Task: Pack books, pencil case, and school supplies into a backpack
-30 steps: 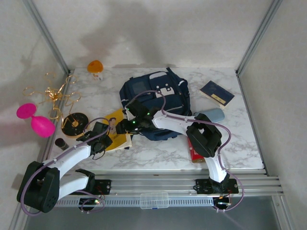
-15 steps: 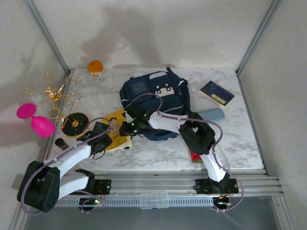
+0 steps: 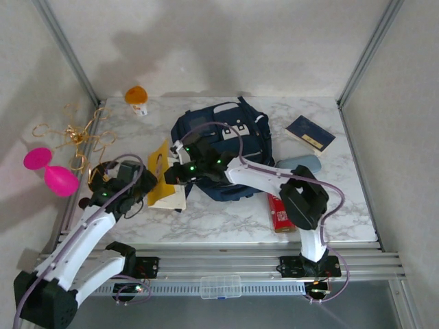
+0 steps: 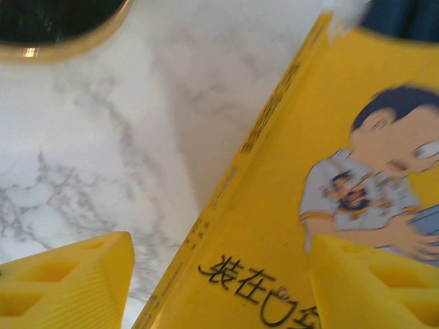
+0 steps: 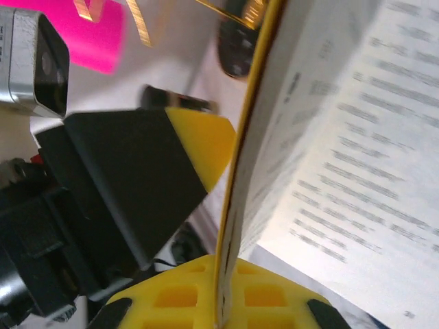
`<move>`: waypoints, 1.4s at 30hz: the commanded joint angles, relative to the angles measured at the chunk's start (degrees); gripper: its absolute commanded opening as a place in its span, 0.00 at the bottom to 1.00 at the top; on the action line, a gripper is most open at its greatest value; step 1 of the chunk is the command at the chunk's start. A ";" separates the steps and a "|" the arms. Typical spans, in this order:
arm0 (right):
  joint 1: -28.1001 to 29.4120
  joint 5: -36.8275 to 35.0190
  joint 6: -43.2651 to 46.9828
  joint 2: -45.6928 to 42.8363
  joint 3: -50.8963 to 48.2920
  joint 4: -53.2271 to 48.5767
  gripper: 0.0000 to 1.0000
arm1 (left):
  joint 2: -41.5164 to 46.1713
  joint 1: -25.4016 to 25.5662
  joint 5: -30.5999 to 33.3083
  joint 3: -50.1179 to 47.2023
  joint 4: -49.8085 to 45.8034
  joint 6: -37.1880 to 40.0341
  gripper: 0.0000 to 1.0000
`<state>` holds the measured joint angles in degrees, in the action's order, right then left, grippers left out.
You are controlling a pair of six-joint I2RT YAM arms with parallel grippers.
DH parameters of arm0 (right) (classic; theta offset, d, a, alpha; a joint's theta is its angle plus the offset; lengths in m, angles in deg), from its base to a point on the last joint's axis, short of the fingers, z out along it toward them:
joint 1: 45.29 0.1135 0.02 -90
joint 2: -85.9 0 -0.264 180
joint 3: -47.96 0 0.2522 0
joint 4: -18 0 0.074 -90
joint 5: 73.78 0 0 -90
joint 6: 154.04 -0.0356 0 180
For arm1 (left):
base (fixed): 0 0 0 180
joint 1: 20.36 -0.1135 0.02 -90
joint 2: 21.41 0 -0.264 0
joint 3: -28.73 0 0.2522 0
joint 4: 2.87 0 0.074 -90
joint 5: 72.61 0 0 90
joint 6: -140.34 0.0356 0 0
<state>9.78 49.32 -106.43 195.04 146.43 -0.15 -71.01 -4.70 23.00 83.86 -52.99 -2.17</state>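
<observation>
From above, the right gripper point(image 3: 173, 173) pinches the yellow book point(image 3: 161, 162) up beside the backpack point(image 3: 226, 144); navy book point(image 3: 310, 132), pencil case point(image 3: 299, 163) and red box point(image 3: 279, 212) lie unpacked. Left wrist: left gripper point(image 4: 219, 288) spread open over that cover. Right wrist: pads point(image 5: 206, 144) clamped on its edge

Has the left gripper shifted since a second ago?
Yes. The left gripper has backed left off the yellow book, toward the black-and-gold disc.

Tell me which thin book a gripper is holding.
The thin yellow-covered book with the cartoon figure, its cover edge pinched by the right gripper; the navy book with a gold band lies flat, untouched, far right.
</observation>
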 commanded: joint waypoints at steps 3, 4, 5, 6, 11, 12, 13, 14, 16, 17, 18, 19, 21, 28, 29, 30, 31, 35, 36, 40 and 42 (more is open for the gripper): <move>-2.75 2.01 -1.66 -10.48 -1.21 7.24 0.00 | 1.86 0.05 -1.05 11.93 -8.30 1.09 0.74; -3.69 2.32 -1.98 -12.19 -1.53 7.24 0.00 | 1.92 0.07 -2.54 13.92 -8.01 1.51 0.75; -4.57 3.08 -2.25 -13.91 -1.73 7.36 0.00 | 1.77 0.03 -4.72 15.70 -7.15 2.00 0.77; -5.43 3.72 -2.15 -15.34 -1.59 6.97 0.00 | 1.43 0.07 -6.87 17.17 -6.31 2.31 0.79; -12.18 3.02 -1.36 -22.96 -0.07 -2.12 0.00 | -0.31 0.07 -17.51 21.64 0.47 1.66 0.85; -14.14 3.71 -1.79 -24.10 -0.06 -3.72 0.00 | -0.45 0.01 -19.39 21.13 2.49 1.05 0.85; -16.49 4.23 -1.86 -25.50 -0.06 -5.82 0.00 | -0.91 0.10 -21.63 20.45 4.63 0.27 0.86; -18.54 4.10 -1.30 -27.07 -0.22 -8.37 0.00 | -1.57 0.36 -23.85 19.75 6.66 -0.24 0.86; -21.42 3.22 -0.01 -30.60 -0.64 -12.65 0.00 | -2.75 1.44 -25.93 18.41 9.65 -1.18 0.86; -22.69 2.79 0.64 -32.66 -1.07 -14.24 0.00 | -3.35 2.54 -26.00 18.08 10.72 -1.29 0.86; -23.76 2.76 0.88 -34.39 -1.42 -15.38 0.00 | -3.92 3.50 -25.64 18.12 11.29 -1.31 0.86; -25.00 2.88 1.26 -35.82 -1.20 -17.37 0.00 | -4.73 4.82 -25.07 18.26 11.88 -1.30 0.86; -27.85 2.99 2.41 -38.18 0.61 -22.26 0.00 | -6.07 7.53 -23.72 18.49 13.11 -1.25 0.87; -31.78 -0.58 5.64 -40.77 -7.72 -26.90 0.00 | -11.03 14.05 -20.97 15.61 19.52 -3.36 0.86; -31.82 0.53 6.06 -39.96 -10.20 -25.50 0.00 | -11.20 14.34 -20.88 14.53 20.89 -4.00 0.86; -31.78 2.14 6.16 -38.73 -12.71 -23.63 0.00 | -11.37 14.65 -21.17 13.33 22.76 -4.54 0.86; -31.71 5.07 6.62 -37.20 -15.21 -20.56 0.00 | -11.69 14.75 -21.27 12.18 23.92 -4.95 0.85; -30.37 9.15 10.38 -30.06 -20.74 -15.60 0.00 | -13.92 15.01 -19.71 10.01 24.33 -4.81 0.84; -29.96 7.55 12.01 -28.36 -21.27 -17.05 0.01 | -14.60 15.10 -19.31 9.48 24.37 -4.81 0.84; -30.02 3.47 14.54 -26.50 -25.07 -19.85 0.10 | -17.89 16.01 -19.22 7.49 26.55 -4.22 0.84; -30.06 3.37 14.51 -27.27 -26.19 -21.22 0.25 | -20.91 16.86 -20.16 7.61 28.05 -3.74 0.83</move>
<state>-20.49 52.91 -94.71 170.51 120.51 -21.15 -89.26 10.90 2.67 92.10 -28.79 -6.08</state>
